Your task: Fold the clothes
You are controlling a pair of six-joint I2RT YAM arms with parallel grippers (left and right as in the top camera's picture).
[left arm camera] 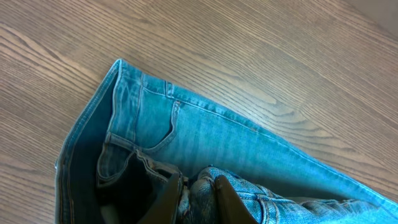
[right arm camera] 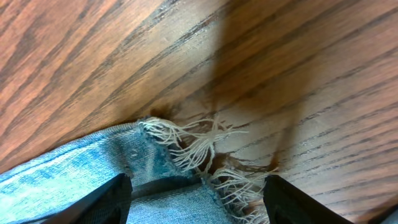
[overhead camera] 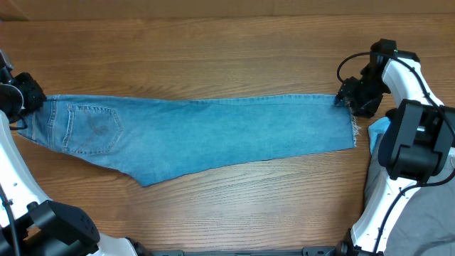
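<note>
Light-blue denim jeans (overhead camera: 213, 131) are clenched at the waistband (left arm camera: 93, 118), far left, by the left gripper (left arm camera: 196, 193); the frayed hem (right arm camera: 199, 149) should be pinched squarely by the spread-open right gripper (right arm camera: 199, 199).

Far edge: bare desk (overhead camera: 213, 50), free passage along its length.
Middle: jeans (overhead camera: 213, 131) span left to right.
Near right corner: grey garment (overhead camera: 426, 220), right arm (overhead camera: 412, 142) block.
</note>
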